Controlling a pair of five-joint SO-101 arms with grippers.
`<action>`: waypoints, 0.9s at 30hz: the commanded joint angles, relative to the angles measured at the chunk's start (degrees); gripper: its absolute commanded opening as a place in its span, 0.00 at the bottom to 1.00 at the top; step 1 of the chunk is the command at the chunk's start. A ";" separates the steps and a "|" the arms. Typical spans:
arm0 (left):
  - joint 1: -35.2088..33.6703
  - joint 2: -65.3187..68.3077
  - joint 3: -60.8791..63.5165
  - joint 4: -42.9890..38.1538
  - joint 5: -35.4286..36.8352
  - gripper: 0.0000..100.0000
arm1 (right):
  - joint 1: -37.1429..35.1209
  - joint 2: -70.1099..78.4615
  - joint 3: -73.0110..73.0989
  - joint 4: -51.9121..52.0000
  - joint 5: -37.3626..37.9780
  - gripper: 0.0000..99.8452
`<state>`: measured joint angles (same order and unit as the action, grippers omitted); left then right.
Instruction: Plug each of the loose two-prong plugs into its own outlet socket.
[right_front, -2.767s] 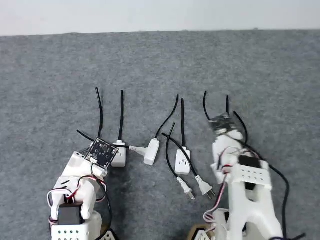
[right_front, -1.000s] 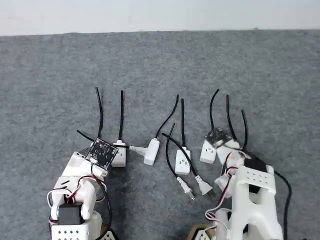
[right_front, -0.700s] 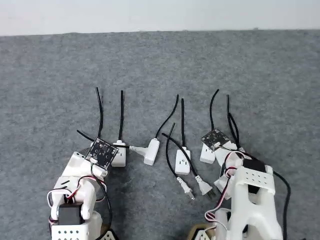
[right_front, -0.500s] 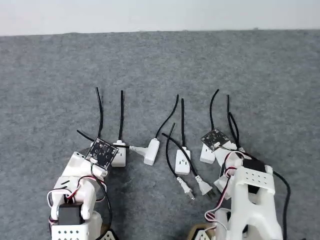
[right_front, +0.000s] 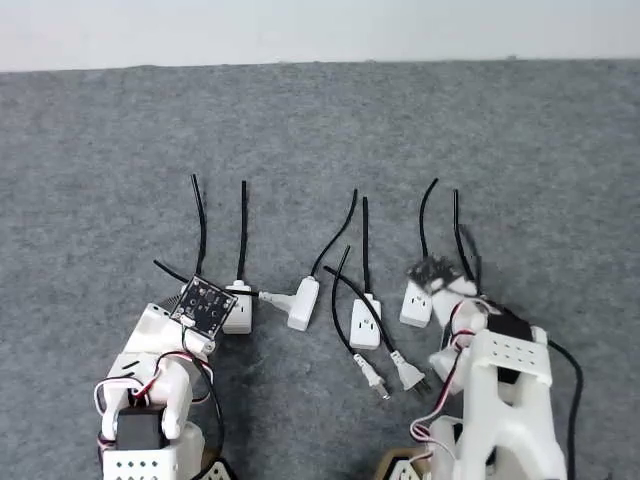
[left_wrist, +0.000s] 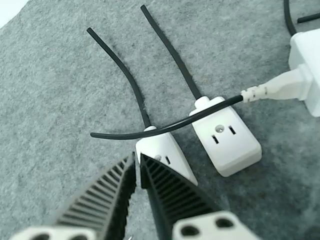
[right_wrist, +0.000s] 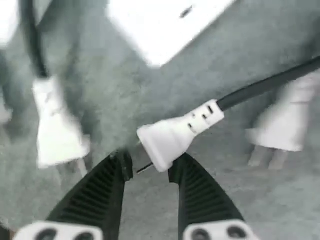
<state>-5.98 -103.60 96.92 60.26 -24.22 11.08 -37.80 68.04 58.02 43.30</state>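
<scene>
1. The left fingers (left_wrist: 112, 192), black and ribbed, are pressed together just over a white wedge-shaped socket (left_wrist: 167, 159).
2. The right fingers (right_wrist: 102, 192) are nearly shut, pinching a white two-prong plug (right_wrist: 167, 140) on its black cord.
3. Between the arms, a loose plug (right_front: 411, 374) lies near a flat socket (right_front: 365, 325).
4. The grey felt desk (right_front: 320, 120) runs well past the cord ends to its far edge.

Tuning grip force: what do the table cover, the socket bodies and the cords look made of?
Table cover: grey felt or low-pile carpet, matte; fuzzy fibres show. Socket: likely white moulded plastic, smooth with slight sheen. Cord: black and smooth, bends in easy curves, probably rubber or PVC sheath.
</scene>
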 joint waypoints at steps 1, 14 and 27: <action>-0.26 -0.79 -0.48 -0.97 -0.44 0.01 | -2.42 -5.76 -7.82 2.77 -5.01 0.01; -0.26 -0.79 -0.48 -0.97 -0.44 0.01 | -9.27 -33.71 -21.45 17.45 -11.16 0.01; -0.26 -0.79 -0.48 -0.97 -0.44 0.01 | -13.32 -59.65 -17.14 21.23 -11.25 0.01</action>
<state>-5.98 -103.60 96.92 60.26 -24.22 -1.93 -95.74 50.02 78.51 29.76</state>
